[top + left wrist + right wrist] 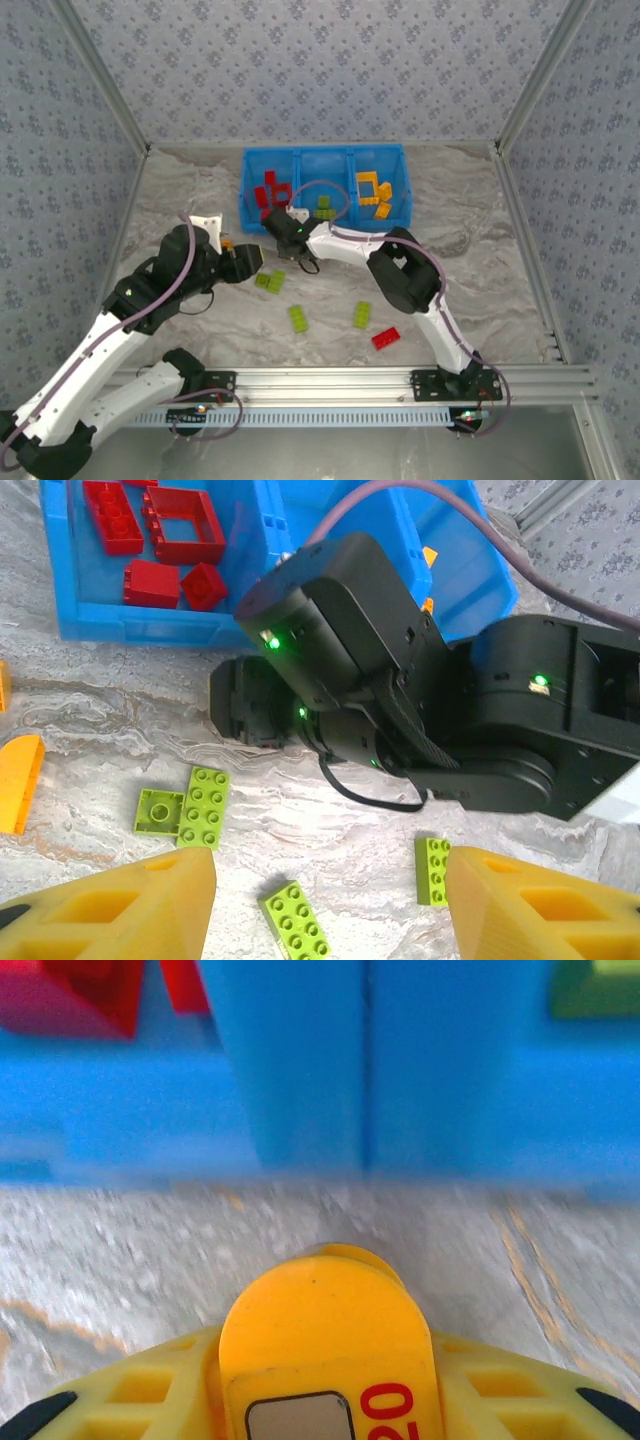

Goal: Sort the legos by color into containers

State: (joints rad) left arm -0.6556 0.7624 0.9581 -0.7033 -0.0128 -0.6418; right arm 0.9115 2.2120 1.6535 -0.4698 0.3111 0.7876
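The bright blue rectangular plastic tray [300, 150] sits at twelve o'clock on the grey marbled table [480, 280], its three compartments side by side. The nine-o'clock compartment holds red plastic bricks [268, 190], the middle one a few lime green bricks [324, 208], the three-o'clock one orange bricks [372, 190]. Loose on the table, toward six o'clock of the tray, lie a touching pair of lime green bricks [268, 281], two more lime green bricks [298, 318] apart from them, and a single red brick [385, 338] at the five-o'clock end. The left gripper [330, 875] hangs over these loose pieces, near the pair, its yellow fingers [130, 910] spread wide with nothing between them. The right gripper [278, 226] sits low, just beside the tray's near wall, facing the divider between the red and green compartments; its jaws are part open, with an orange piece between them.
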